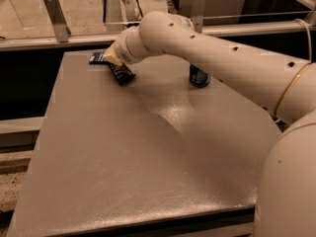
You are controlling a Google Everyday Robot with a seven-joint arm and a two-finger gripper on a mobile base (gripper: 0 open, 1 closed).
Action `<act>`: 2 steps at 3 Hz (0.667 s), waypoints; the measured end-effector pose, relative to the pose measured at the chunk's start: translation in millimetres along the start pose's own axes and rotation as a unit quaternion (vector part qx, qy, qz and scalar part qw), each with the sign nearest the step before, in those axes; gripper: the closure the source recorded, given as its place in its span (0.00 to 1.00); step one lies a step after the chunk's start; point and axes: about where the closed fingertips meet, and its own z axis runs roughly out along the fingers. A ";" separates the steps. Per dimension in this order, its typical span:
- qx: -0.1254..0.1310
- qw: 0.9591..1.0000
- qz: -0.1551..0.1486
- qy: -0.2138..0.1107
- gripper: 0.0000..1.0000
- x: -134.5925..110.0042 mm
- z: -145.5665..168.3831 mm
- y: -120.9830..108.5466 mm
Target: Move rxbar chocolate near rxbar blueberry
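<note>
The rxbar chocolate (121,74), a black bar with white lettering, lies slanted on the grey table (148,152) near its far left corner. The rxbar blueberry (97,59), a dark blue bar, lies just behind and to the left of it, partly hidden by my arm. The two bars are very close together, and I cannot tell if they touch. My gripper (113,58) is at the end of the white arm, low over the gap between the two bars. The wrist covers most of it.
An upright blue drink can (199,76) stands at the far middle of the table, partly behind my forearm (217,53). A metal rail with brackets (54,16) runs behind the table. My arm crosses from the right side.
</note>
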 end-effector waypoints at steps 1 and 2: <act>0.000 1.000 0.000 0.000 0.13 0.0 -5.6 3.6; -0.001 1.000 -0.002 -0.008 0.00 -4.7 -19.4 11.9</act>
